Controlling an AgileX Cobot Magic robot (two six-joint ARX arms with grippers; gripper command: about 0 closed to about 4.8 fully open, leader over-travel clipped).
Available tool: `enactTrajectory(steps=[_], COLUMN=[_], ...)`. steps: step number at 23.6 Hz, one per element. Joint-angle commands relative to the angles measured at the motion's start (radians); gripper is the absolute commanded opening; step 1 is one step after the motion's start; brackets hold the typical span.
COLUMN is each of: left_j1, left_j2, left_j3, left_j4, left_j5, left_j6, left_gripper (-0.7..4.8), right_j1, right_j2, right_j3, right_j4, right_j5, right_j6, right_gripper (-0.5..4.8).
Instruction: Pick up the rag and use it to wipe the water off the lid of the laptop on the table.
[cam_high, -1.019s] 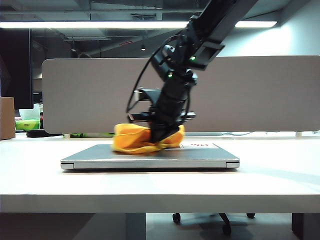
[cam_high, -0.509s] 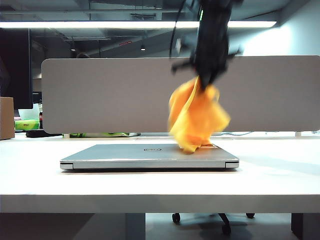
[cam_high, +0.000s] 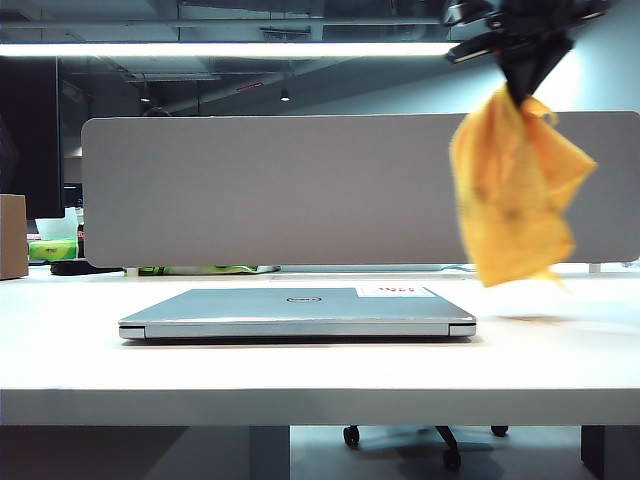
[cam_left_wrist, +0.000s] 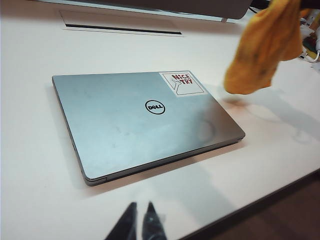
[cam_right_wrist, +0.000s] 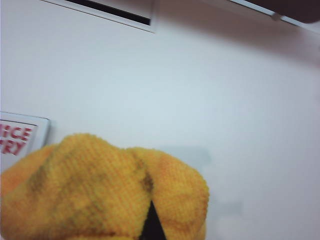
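Note:
The orange-yellow rag (cam_high: 515, 200) hangs in the air at the upper right, past the laptop's right end, with my right gripper (cam_high: 522, 78) shut on its top. The rag (cam_right_wrist: 100, 190) fills the near part of the right wrist view and hides all of the gripper (cam_right_wrist: 151, 220) but one dark tip. The closed silver-grey laptop (cam_high: 298, 312) lies flat on the white table (cam_high: 300, 385). Its lid (cam_left_wrist: 135, 117) shows the dark oval logo (cam_left_wrist: 155, 107) and a white sticker with red print (cam_left_wrist: 182, 83). My left gripper (cam_left_wrist: 139, 212) hovers shut and empty over the table near the laptop's front edge.
A grey rounded-corner divider panel (cam_high: 280, 190) stands behind the laptop. A brown box (cam_high: 13, 236) and green items (cam_high: 55, 249) sit at the far left. A slot (cam_left_wrist: 120, 27) is cut in the table behind the laptop. The table edge (cam_left_wrist: 270, 197) runs close to my left gripper.
My right gripper lifted the rag off the lid and carried it up and to the right, clear of the laptop. The left arm has not moved.

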Motion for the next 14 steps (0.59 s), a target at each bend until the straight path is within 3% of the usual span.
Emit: enactTrajectory(steps=[1, 2, 4, 5, 6, 11, 13, 14], left_j1=[0.0, 0.0, 0.0, 0.0, 0.0, 0.0, 0.0, 0.0], left_j2=[0.0, 0.0, 0.0, 0.0, 0.0, 0.0, 0.0, 0.0], left_j3=[0.006, 0.006, 0.006, 0.006, 0.006, 0.006, 0.006, 0.006], left_j4=[0.013, 0.013, 0.013, 0.013, 0.013, 0.014, 0.014, 0.013], left_j5=[0.002, 0.002, 0.001, 0.001, 0.002, 0.001, 0.001, 0.001], left_j6=[0.0, 0.0, 0.0, 0.0, 0.0, 0.0, 0.0, 0.0], left_gripper=[0.21, 0.21, 0.21, 0.21, 0.21, 0.21, 0.21, 0.21], right_j1=[-0.017, -0.023, -0.029, -0.029, -0.029, -0.028, -0.028, -0.029], right_j2=[-0.032, -0.043, -0.058, -0.059, -0.06, -0.088, -0.116, -0.137], right_j3=[-0.054, -0.073, -0.104, -0.109, -0.109, -0.112, -0.113, -0.117], right_j4=[-0.012, -0.005, -0.009, -0.029, -0.044, -0.076, -0.071, -0.066], right_j5=[-0.017, -0.035, -0.065, -0.055, -0.045, -0.05, -0.05, -0.051], right_j6=[0.0, 0.0, 0.007, 0.017, 0.023, 0.029, 0.029, 0.021], right_gripper=[0.15, 0.64, 2.63, 4.34, 4.79, 4.79, 4.28, 3.08])
